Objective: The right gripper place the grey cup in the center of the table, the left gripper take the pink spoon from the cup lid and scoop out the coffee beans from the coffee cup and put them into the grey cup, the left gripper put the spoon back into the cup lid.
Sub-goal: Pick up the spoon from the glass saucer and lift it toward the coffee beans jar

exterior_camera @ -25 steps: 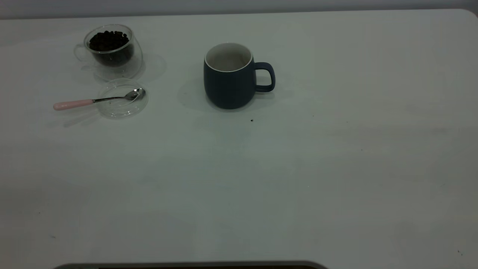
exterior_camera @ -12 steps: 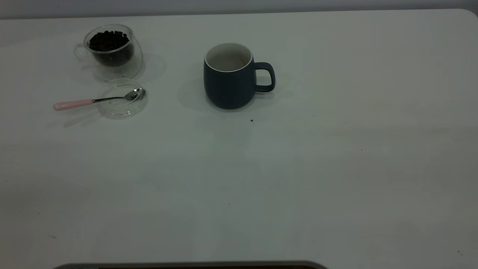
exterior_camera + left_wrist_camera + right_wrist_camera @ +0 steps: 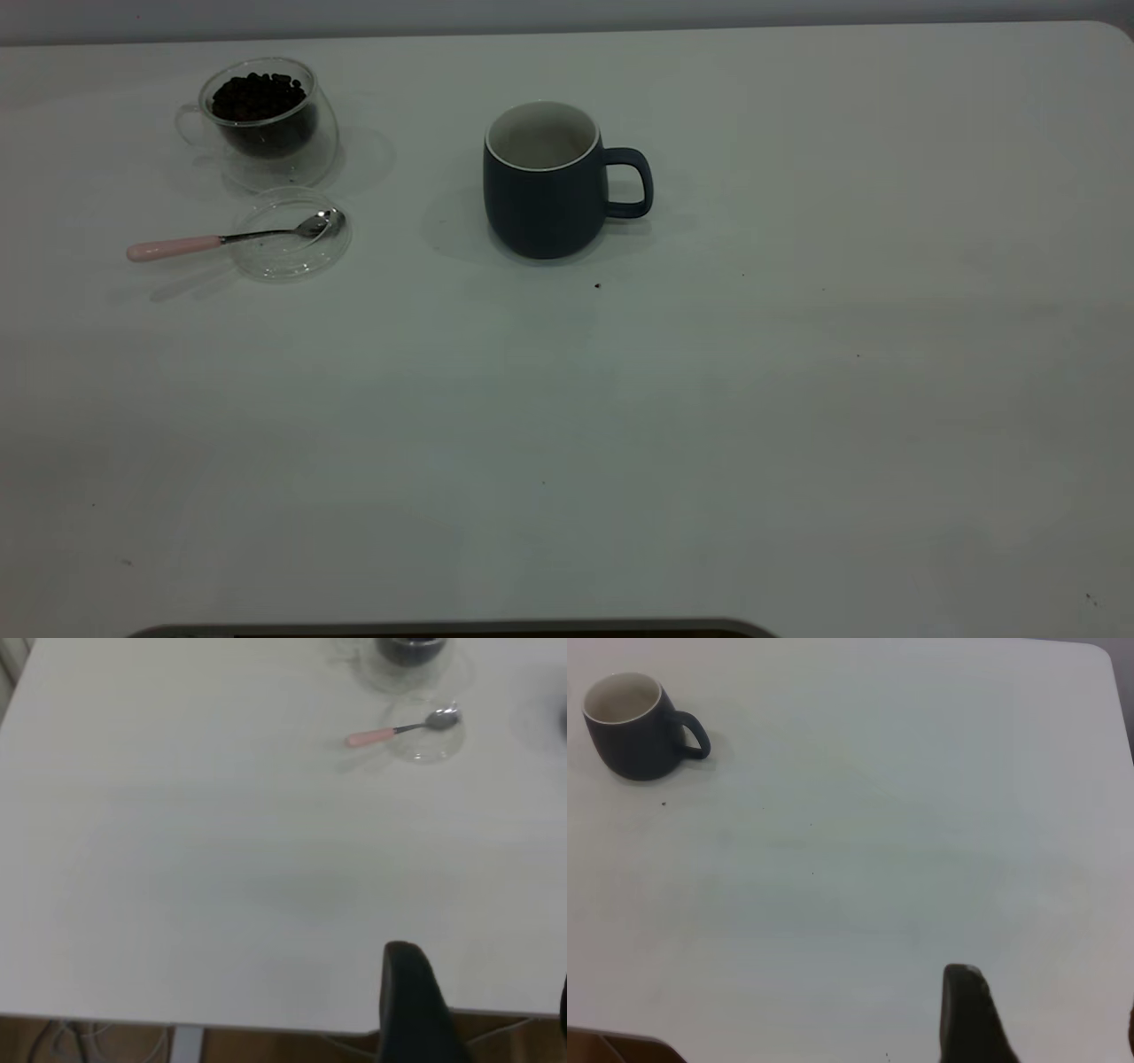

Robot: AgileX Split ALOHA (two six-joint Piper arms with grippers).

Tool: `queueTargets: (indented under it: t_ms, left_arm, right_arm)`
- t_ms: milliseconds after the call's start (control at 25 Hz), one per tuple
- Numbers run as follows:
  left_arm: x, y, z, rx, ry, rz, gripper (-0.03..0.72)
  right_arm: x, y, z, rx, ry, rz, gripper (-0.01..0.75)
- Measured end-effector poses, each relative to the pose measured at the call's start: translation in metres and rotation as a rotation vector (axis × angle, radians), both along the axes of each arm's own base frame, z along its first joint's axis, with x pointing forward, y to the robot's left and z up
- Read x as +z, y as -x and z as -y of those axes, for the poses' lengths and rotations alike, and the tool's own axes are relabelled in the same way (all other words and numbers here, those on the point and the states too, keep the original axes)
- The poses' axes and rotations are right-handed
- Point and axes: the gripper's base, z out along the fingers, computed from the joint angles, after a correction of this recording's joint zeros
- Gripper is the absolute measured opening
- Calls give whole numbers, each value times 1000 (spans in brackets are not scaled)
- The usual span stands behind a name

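The grey cup (image 3: 545,190) stands upright in the far middle of the table, white inside, handle toward the right; the right wrist view shows it far off (image 3: 629,735). At the far left is the glass coffee cup (image 3: 261,120) filled with coffee beans (image 3: 257,93). Just in front of it lies the clear cup lid (image 3: 288,259), with the pink spoon (image 3: 177,246) resting bowl-first in it. The left wrist view shows the spoon (image 3: 381,734) and lid (image 3: 431,746) far away. My left gripper (image 3: 483,992) and right gripper (image 3: 1048,1010) are open, empty, back near the table's near edge, outside the exterior view.
The white table (image 3: 620,425) stretches wide in front of the cups. A few dark specks lie on it, one just in front of the grey cup (image 3: 597,285). A dark curved edge (image 3: 443,629) shows at the near side.
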Motion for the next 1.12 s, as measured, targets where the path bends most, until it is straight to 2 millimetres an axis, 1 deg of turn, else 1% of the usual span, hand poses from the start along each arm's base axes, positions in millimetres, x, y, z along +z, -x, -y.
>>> queueTargets:
  t_ms: [120, 200, 320, 400, 480, 520, 560, 600, 680, 720, 840, 920, 960, 1080, 1120]
  left_arm:
    - [2, -1, 2, -4, 23, 19, 462]
    - [8, -4, 1, 11, 47, 23, 462]
    - [23, -20, -1, 46, 98, -54, 462]
    - [36, -39, -4, 75, 131, -103, 462]
    - [46, -65, -10, 128, 158, -140, 462]
    - [49, -81, -14, 166, 169, -157, 462]
    - [49, -99, -19, 214, 182, -197, 462]
    - [49, -112, -23, 254, 189, -214, 462]
    - [42, -141, -32, 316, 159, -286, 462]
    - [38, -152, -36, 340, 148, -319, 462]
    - [18, -188, -53, 433, 140, -412, 462]
    - [4, -211, -70, 503, 170, -457, 462]
    - [-8, -224, -82, 540, 197, -493, 460]
    - [-34, -253, -114, 572, 285, -570, 460]
    - [-41, -262, -122, 564, 329, -586, 460]
  right_arm:
    - [0, 0, 0, -1, -1, 0, 457]
    - [0, 0, 0, -1, -1, 0, 457]
    - [0, 0, 0, -1, -1, 0, 457]
    - [0, 0, 0, -1, -1, 0, 457]
    - [0, 0, 0, -1, -1, 0, 457]
    - [0, 0, 0, -1, -1, 0, 457]
    - [0, 0, 0, -1, -1, 0, 457]
    - [0, 0, 0, -1, -1, 0, 457]
    - [0, 0, 0, -1, -1, 0, 457]
    - [0, 0, 0, -1, -1, 0, 457]
    - [0, 0, 0, -1, -1, 0, 457]
    - [0, 0, 0, -1, -1, 0, 457]
    - [0, 0, 0, -1, -1, 0, 457]
    - [0, 0, 0, -1, -1, 0, 457]
    - [0, 0, 0, -1, -1, 0, 457]
